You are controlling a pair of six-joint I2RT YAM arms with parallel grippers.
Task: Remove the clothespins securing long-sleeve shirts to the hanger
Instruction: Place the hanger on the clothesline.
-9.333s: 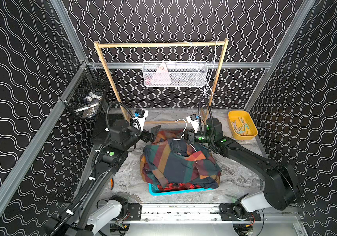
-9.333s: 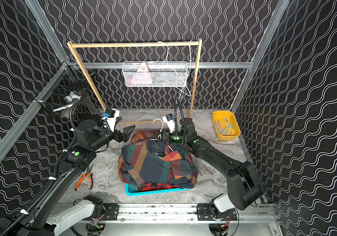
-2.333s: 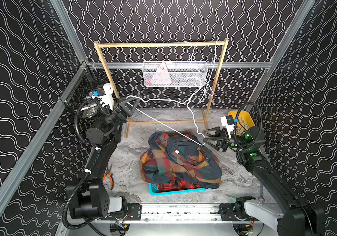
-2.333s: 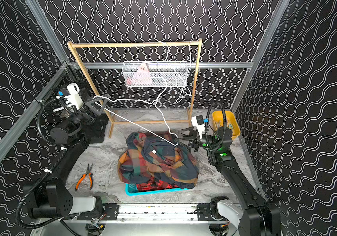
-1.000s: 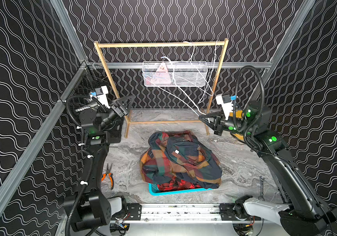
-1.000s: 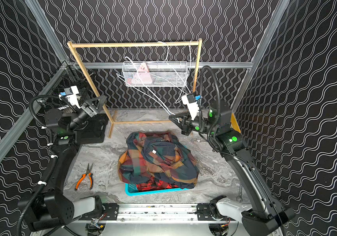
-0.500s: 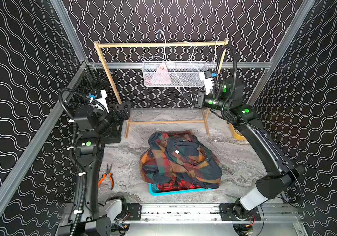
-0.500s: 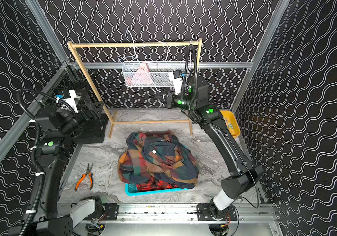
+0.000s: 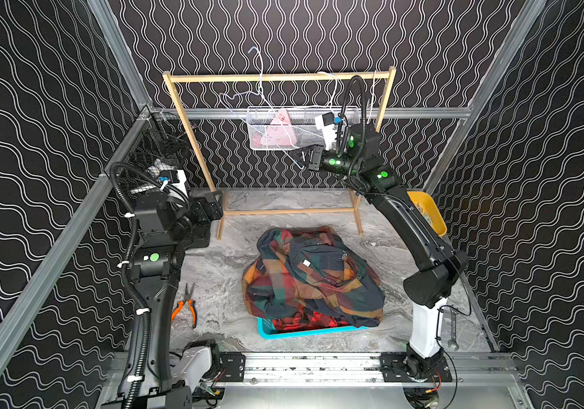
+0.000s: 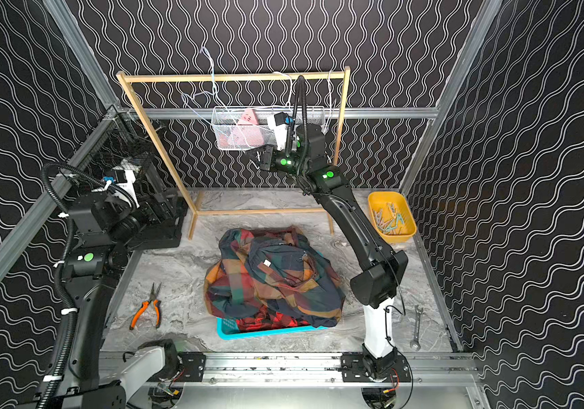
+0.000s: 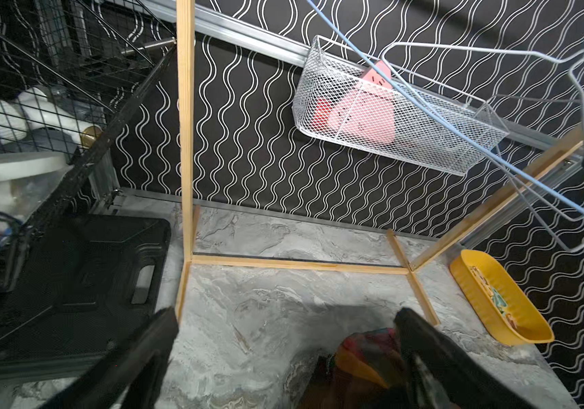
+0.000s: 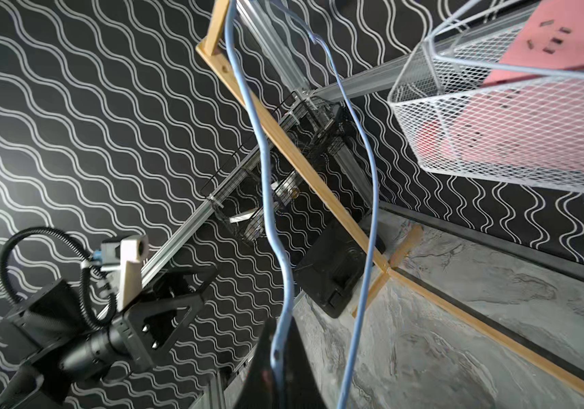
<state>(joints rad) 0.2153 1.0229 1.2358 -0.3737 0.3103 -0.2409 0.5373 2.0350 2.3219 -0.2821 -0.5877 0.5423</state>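
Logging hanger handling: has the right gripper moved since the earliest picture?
Yes. The right gripper has risen from the shirts up to the wire basket, shut on the hanger.

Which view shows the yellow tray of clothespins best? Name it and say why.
A top view: the yellow tray lies fully exposed there, clothespins visible inside. In a top view, though, the right arm hides most of it. The left wrist view shows it slanted, contents blurry; the right wrist view misses it.

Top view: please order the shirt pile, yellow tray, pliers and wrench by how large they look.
1. shirt pile
2. yellow tray
3. pliers and wrench: similar length, not ranked.
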